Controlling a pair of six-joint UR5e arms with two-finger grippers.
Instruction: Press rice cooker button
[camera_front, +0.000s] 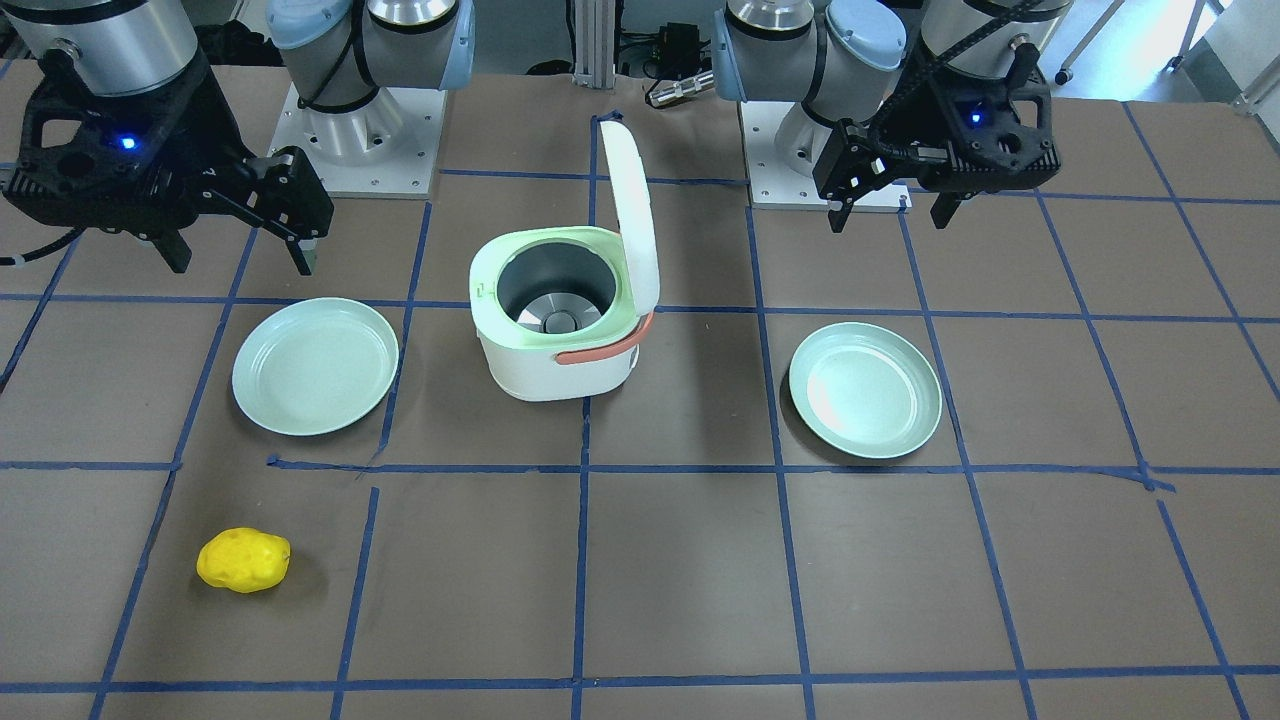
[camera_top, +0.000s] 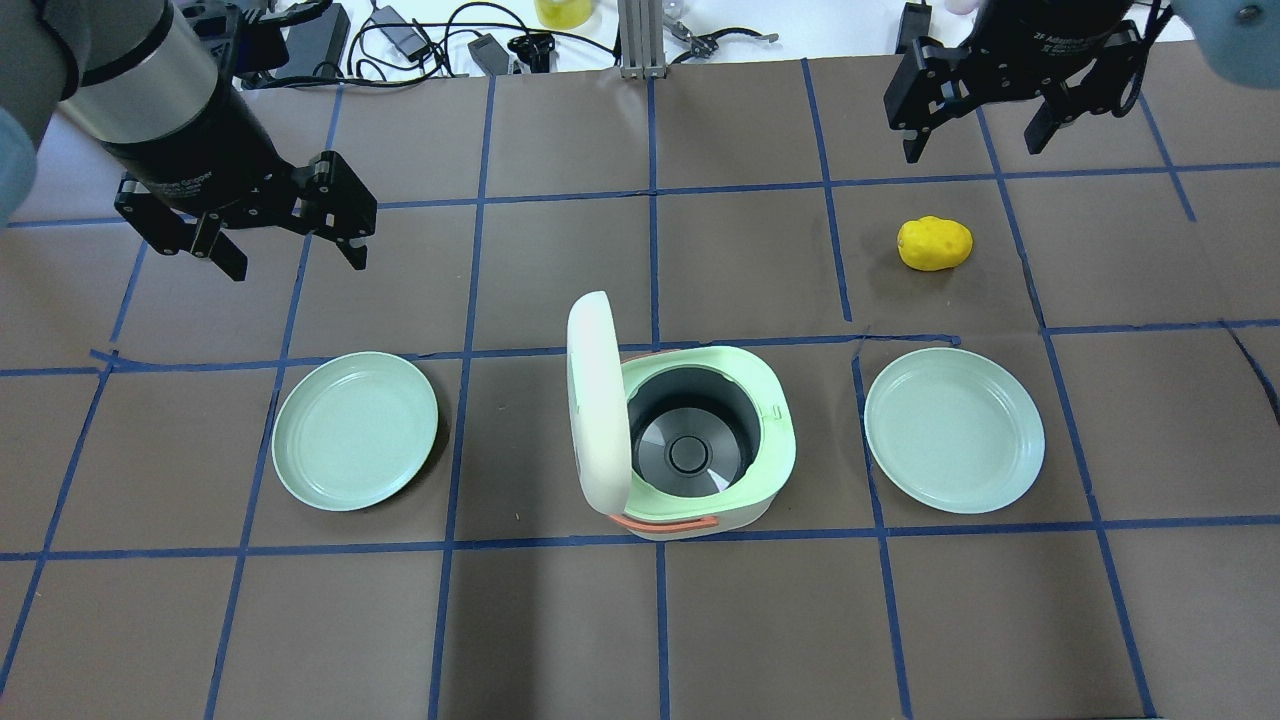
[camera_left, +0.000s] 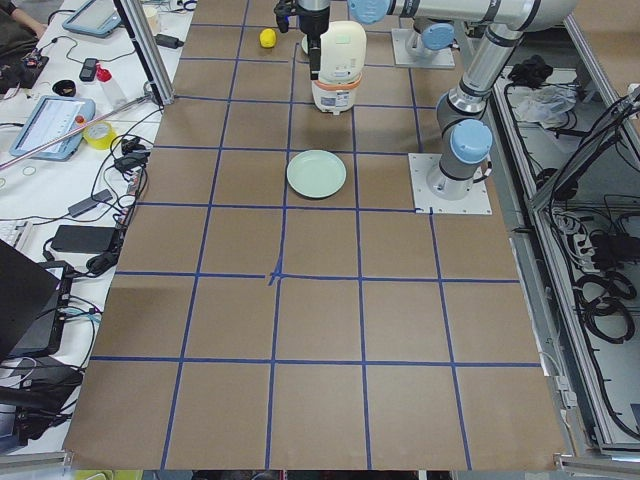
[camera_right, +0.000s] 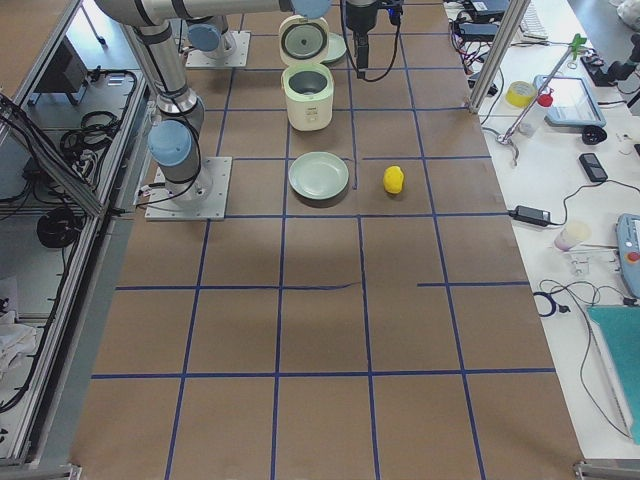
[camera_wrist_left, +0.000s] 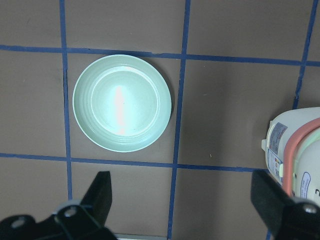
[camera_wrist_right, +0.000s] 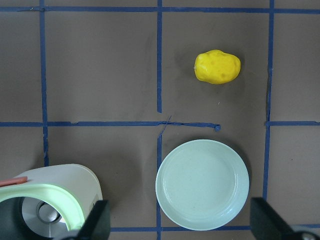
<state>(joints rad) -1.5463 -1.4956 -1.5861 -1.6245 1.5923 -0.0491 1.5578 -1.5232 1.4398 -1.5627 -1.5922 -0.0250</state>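
Note:
The white rice cooker (camera_top: 690, 450) with a green rim and an orange handle stands mid-table, its lid (camera_top: 597, 400) raised upright. It also shows in the front view (camera_front: 555, 320). A small tab (camera_top: 778, 408) sits on the green rim; I cannot make out any other button. My left gripper (camera_top: 297, 262) hangs open and empty above the table, far-left of the cooker. Its wrist view shows the cooker's side (camera_wrist_left: 295, 155) at the right edge. My right gripper (camera_top: 972, 150) hangs open and empty at the far right. Its wrist view shows the cooker's corner (camera_wrist_right: 50, 200).
A pale green plate (camera_top: 355, 430) lies left of the cooker and another (camera_top: 955, 430) lies right of it. A yellow potato-like object (camera_top: 935, 243) lies beyond the right plate. Cables and gear line the far table edge.

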